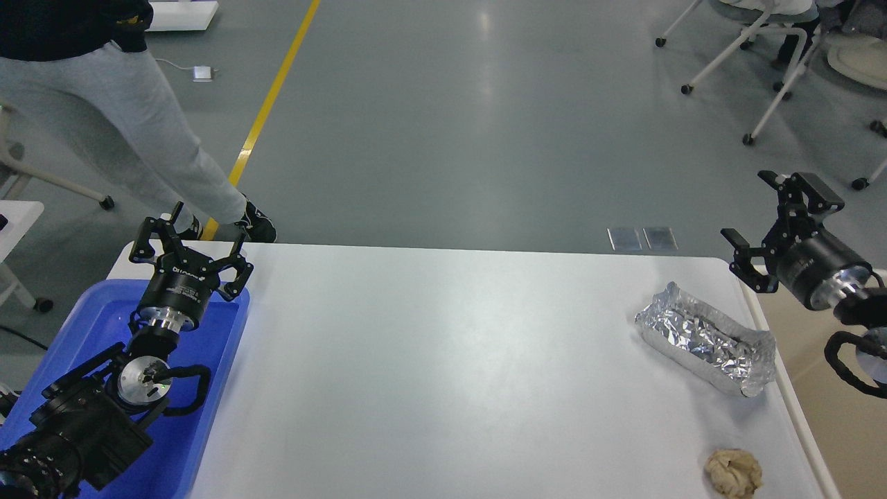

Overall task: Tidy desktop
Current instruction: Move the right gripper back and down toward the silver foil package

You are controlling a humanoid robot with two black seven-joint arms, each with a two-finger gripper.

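Ahead, the desktop (429,360) runs lengthwise left to right.

Bright, even overhead light glares softly off the desktop (429,360) and grey floor (485,104); focus sharp.

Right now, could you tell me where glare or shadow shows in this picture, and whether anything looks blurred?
Head view: soft glare whitens the desktop centre and streaks the grey floor; the foil tray sparkles with highlights and throws a faint shadow; both the left gripper and right gripper look sharp.
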